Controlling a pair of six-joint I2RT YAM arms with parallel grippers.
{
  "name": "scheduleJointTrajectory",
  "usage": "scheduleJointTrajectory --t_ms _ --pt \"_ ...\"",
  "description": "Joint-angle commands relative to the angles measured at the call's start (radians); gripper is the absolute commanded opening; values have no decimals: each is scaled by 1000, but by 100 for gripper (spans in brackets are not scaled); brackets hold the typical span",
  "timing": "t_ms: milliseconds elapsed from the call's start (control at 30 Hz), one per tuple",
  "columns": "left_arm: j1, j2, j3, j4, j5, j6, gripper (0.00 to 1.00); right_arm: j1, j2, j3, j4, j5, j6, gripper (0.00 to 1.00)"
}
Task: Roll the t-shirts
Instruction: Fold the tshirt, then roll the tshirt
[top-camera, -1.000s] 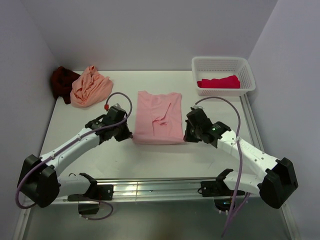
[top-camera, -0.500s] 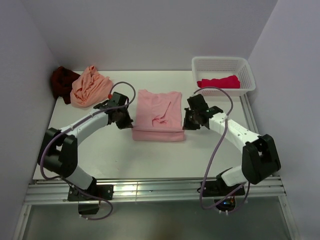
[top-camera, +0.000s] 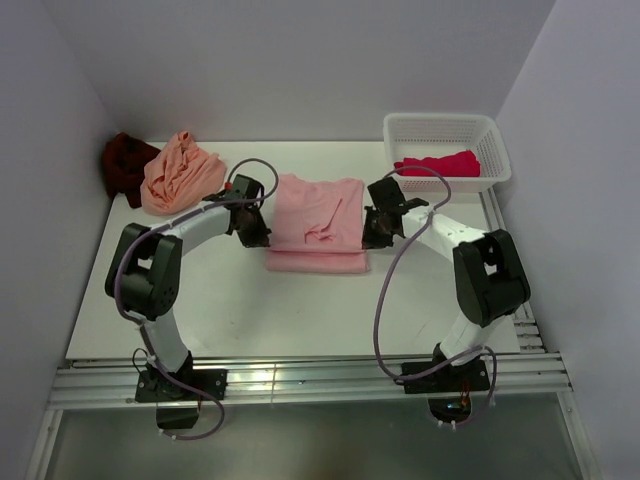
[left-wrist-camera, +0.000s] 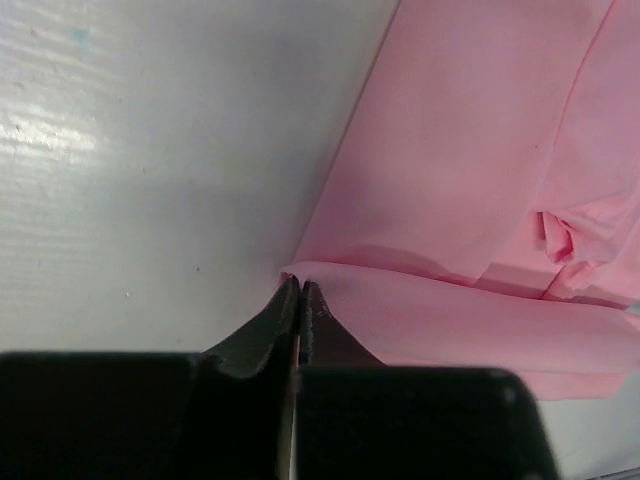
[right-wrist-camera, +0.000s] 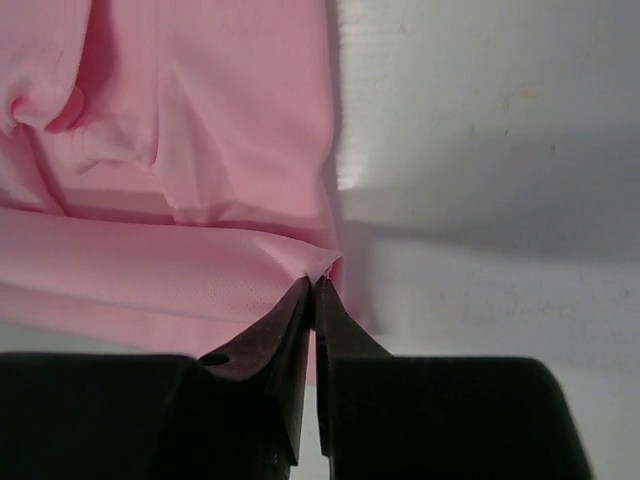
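While the soft light pink cloth t-shirt (top-camera: 318, 212) lies centred on the white counter (top-camera: 240, 300), near edge folded over, left claw (top-camera: 262, 240) and right claw (top-camera: 368, 240) pinch tight on the fold's two ends.

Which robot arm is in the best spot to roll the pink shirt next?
Neither, probably: it needs both. The left gripper pinches the folded edge of the light pink t-shirt at its left corner, the right gripper at its right.
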Motion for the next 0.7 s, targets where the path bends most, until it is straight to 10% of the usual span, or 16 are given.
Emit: scheduleJointTrajectory --t_ms 0,133,333,667 --pt "18 17 48 28 -25 19 10 -29 38 64 53 49 6 12" --pt "31 -69 15 77 -13 4 49 -40 -12 65 74 84 29 47" --pt "38 -226 -28 68 -25 7 52 -41 -170 -7 102 78 16 58" --pt "-35 -316 -166 193 34 4 25 -20 -207 -123 191 -40 22 0"
